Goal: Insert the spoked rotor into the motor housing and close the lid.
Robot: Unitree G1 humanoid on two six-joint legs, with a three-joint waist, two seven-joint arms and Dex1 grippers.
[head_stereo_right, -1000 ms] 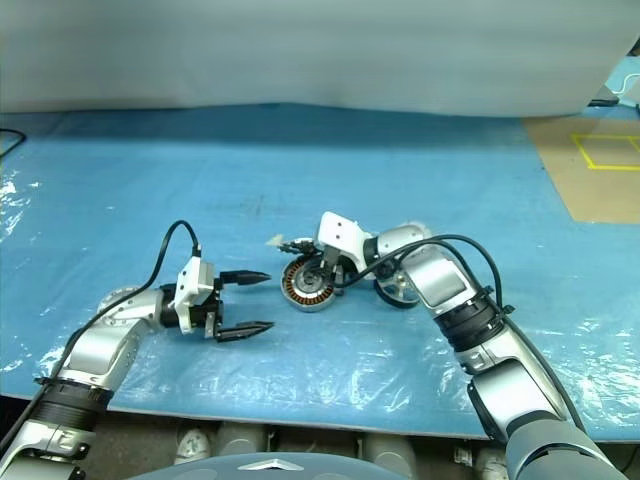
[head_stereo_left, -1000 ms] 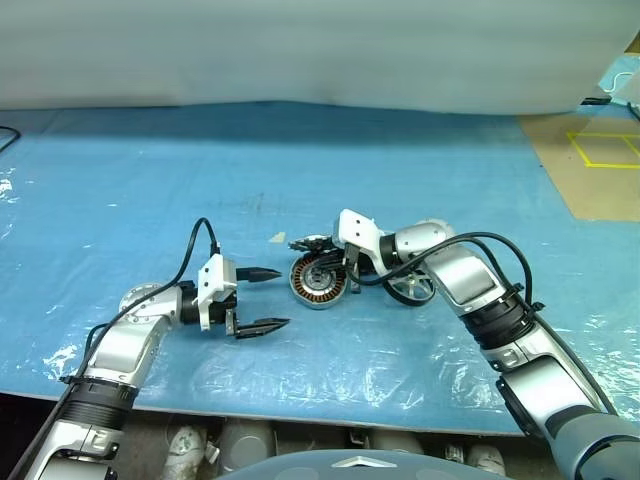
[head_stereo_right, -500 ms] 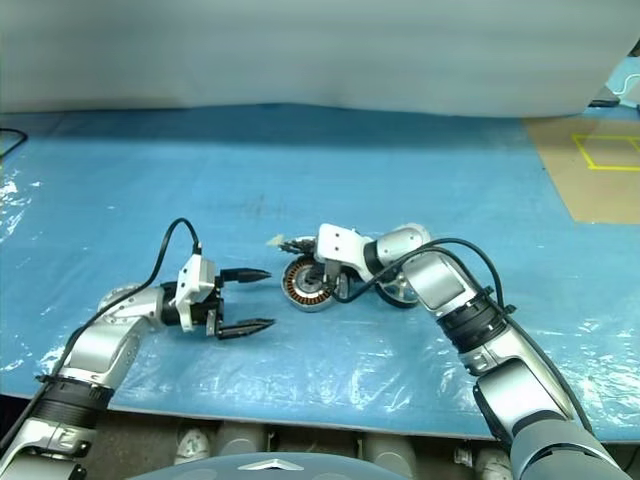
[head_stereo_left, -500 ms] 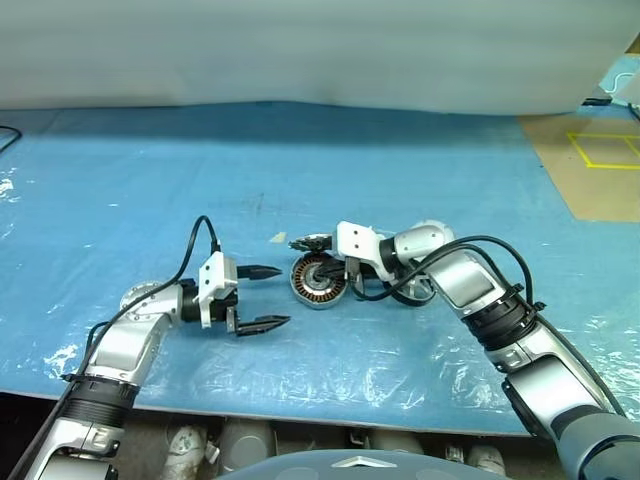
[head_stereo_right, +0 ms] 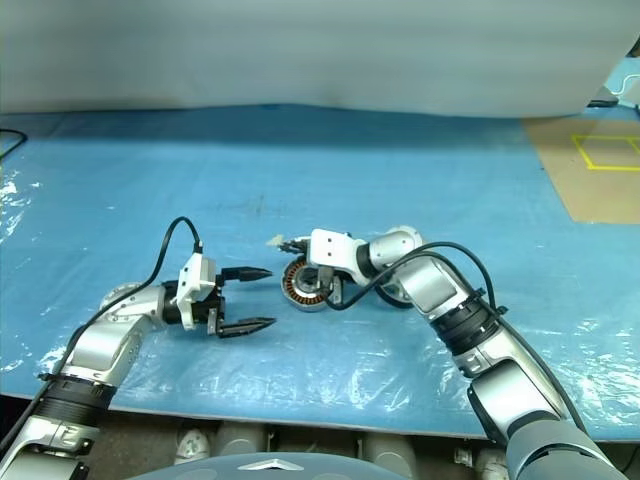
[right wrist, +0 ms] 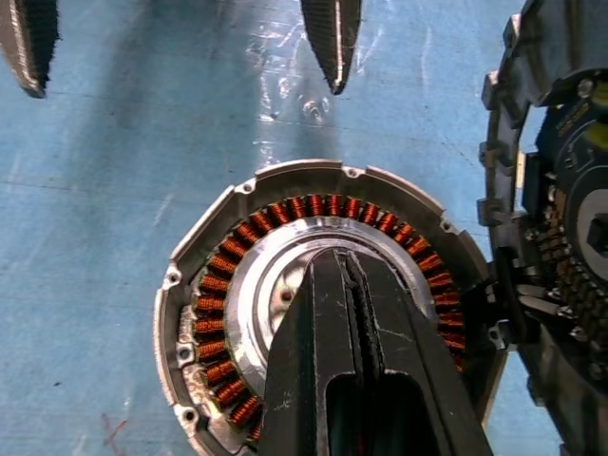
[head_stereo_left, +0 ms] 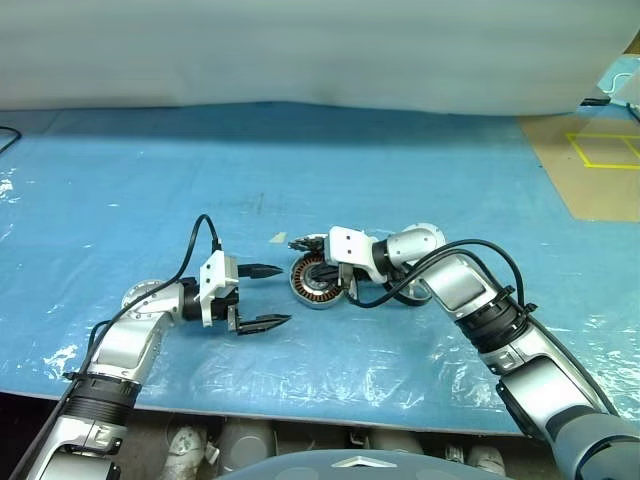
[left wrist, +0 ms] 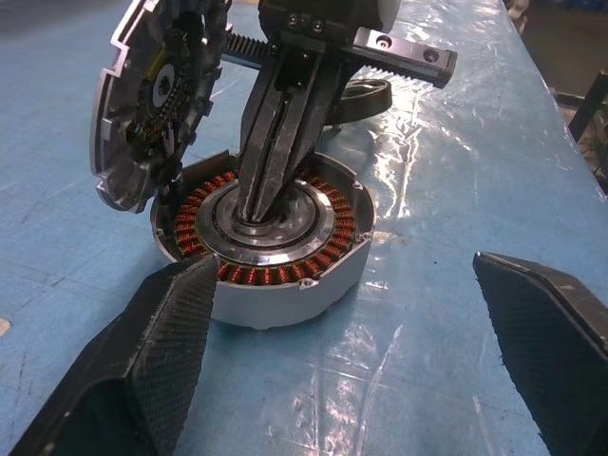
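Right gripper [left wrist: 271, 204] jaws together, tips planted on the silver hub of the motor housing [head_stereo_left: 318, 283], probably pinning it. Lid [left wrist: 142, 104] stands tilted at its rim, leaving the bore open. Spoked rotor [left wrist: 366, 93] waits to the right. Left gripper [head_stereo_left: 262, 296] spread wide, empty, nearby

blue sheeted table [head_stereo_left: 150, 170], motor housing [left wrist: 275, 252], spoked rotor [head_stereo_left: 420, 291]

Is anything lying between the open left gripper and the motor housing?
No. Between the left gripper and the motor housing is bare blue sheet, shown in the left wrist and head views.
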